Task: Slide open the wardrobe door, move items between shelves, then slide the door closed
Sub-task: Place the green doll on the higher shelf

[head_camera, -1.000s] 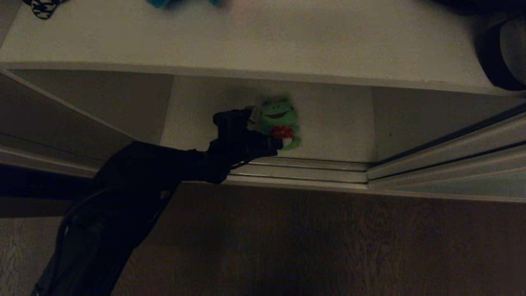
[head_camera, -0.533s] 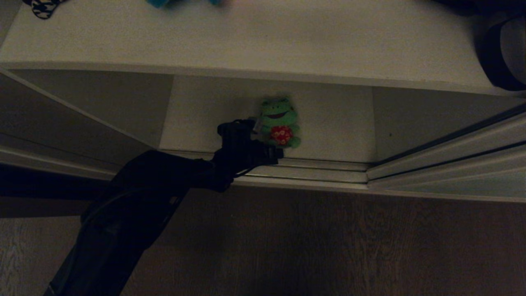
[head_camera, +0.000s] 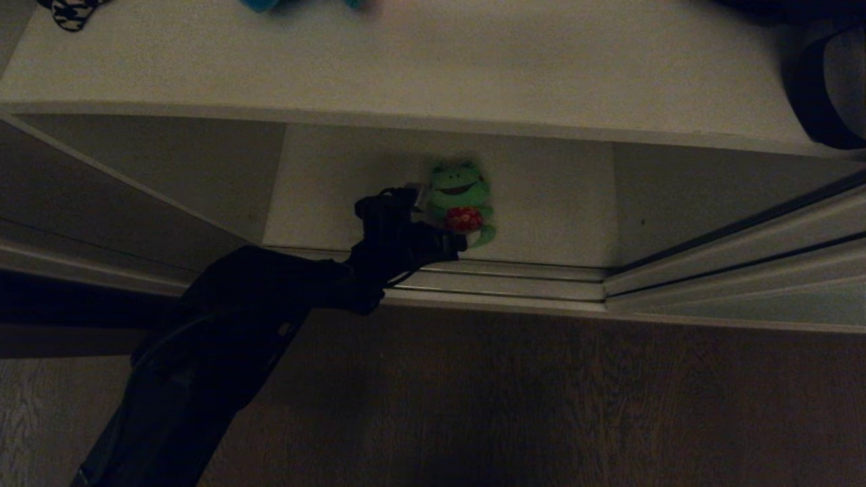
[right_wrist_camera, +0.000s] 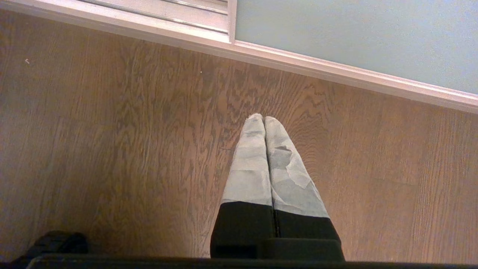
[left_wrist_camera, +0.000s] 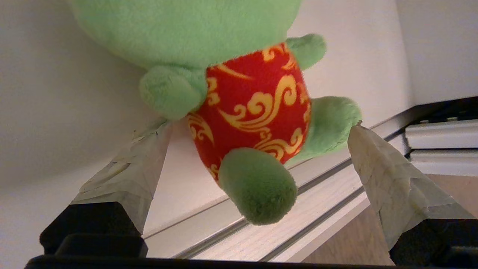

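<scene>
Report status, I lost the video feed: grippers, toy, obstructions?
Left gripper open, fingers either side of the green frog toy on the bottom shelf. Right gripper shut, parked over the floor. Nothing in the way.

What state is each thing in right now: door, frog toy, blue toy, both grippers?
sliding wardrobe door: slid open toward the right, opening exposed.
green frog toy: on the lower shelf near its front edge, not gripped.
teal-blue toy: on the upper shelf, mostly out of frame.
left gripper: open, fingers either side of the frog.
right gripper: shut, empty, above the wood floor.
</scene>
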You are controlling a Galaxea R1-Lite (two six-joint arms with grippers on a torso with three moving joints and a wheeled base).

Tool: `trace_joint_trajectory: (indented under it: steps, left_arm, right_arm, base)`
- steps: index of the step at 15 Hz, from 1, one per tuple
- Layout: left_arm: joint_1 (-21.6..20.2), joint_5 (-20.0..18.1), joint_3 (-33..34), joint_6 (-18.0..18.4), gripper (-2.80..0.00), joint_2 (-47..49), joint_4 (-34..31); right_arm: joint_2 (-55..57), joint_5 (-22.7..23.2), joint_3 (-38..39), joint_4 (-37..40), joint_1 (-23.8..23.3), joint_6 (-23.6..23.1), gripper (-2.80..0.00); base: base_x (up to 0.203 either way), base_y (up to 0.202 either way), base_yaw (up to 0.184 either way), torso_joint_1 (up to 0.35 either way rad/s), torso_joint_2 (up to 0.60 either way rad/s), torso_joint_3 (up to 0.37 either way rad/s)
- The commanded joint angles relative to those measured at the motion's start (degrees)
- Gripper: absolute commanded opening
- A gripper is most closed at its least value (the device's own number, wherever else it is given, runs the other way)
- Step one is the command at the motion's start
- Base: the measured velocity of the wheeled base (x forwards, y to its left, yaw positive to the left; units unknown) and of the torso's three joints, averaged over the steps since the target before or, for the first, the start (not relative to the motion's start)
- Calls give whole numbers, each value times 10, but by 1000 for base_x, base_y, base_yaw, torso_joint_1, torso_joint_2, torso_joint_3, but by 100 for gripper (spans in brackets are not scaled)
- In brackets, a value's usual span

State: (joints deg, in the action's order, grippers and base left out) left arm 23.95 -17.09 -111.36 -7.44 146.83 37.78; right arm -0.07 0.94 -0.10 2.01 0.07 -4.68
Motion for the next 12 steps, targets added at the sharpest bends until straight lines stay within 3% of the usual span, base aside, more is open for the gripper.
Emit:
trace_joint_trajectory:
  steps: [1, 5, 12]
  left_arm:
    - [0, 2, 0, -1, 0, 12, 9]
    - [0, 4, 0, 2, 0, 21, 61]
    - [0, 22, 0, 1, 0, 16, 21]
  right_arm:
    - [-1, 0, 0, 0, 0, -1, -280]
    - [-1, 0, 0, 0, 0, -1, -280]
    - [-1, 0, 0, 0, 0, -1, -280]
  base:
    - [0, 0, 0, 0, 0, 0]
    - [0, 0, 0, 0, 0, 0]
    - [0, 0, 0, 0, 0, 0]
